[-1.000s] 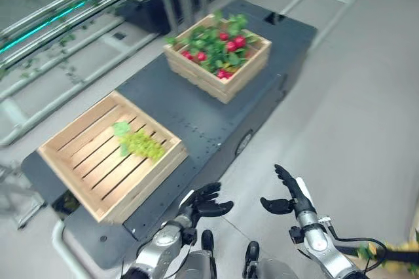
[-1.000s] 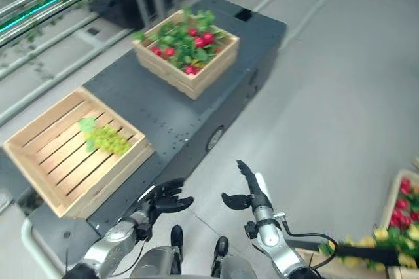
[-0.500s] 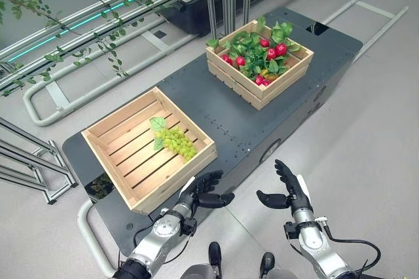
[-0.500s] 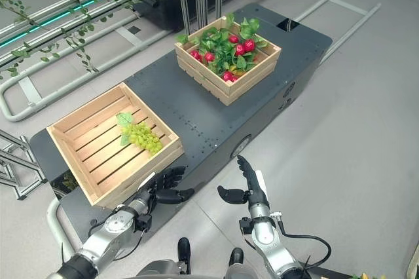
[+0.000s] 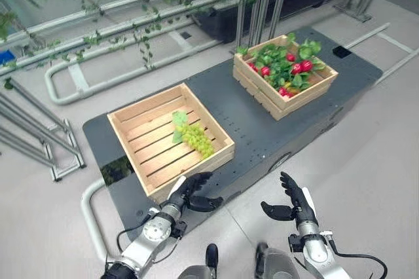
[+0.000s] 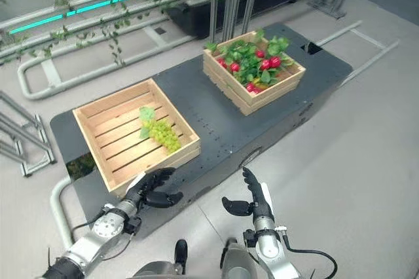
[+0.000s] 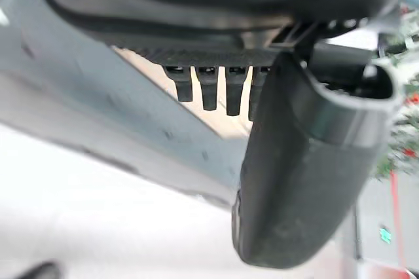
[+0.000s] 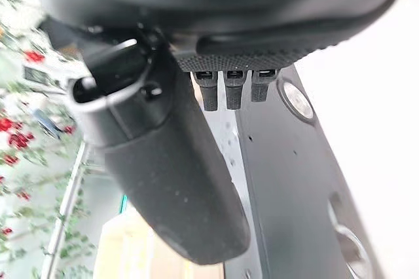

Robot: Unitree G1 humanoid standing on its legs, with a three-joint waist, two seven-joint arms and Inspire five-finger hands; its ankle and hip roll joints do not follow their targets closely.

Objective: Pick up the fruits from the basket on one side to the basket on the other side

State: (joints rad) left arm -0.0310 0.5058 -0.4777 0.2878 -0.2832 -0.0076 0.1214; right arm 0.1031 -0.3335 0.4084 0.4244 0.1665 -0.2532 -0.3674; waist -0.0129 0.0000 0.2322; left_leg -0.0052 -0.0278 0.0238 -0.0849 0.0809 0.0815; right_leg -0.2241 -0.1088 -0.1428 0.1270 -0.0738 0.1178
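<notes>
Two wooden crates stand on a dark platform [image 5: 242, 122]. The near-left crate [image 5: 134, 148] holds one bunch of green grapes [image 5: 195, 137] with a leaf. The far-right crate [image 5: 262, 92] is full of red fruits [image 5: 301, 67] among green leaves. My left hand [image 5: 190, 192] hovers low, just in front of the left crate's near corner, fingers relaxed and holding nothing. My right hand [image 5: 296, 202] hangs open over the floor in front of the platform, thumb pointing left. In both wrist views the thumb and straight fingers [image 7: 203, 86] show with nothing between them.
Metal rails and frames with trailing green vines [image 5: 124, 23] run behind the platform. A metal rack [image 5: 33, 135] stands at the left. A curved grey tube [image 5: 88, 220] bends round the platform's near-left corner. Bare grey floor [image 5: 373, 161] lies to the right.
The whole picture has shifted, so the camera has moved. Both hands keep much the same open pose in front of the platform. Nothing was taken hold of.
</notes>
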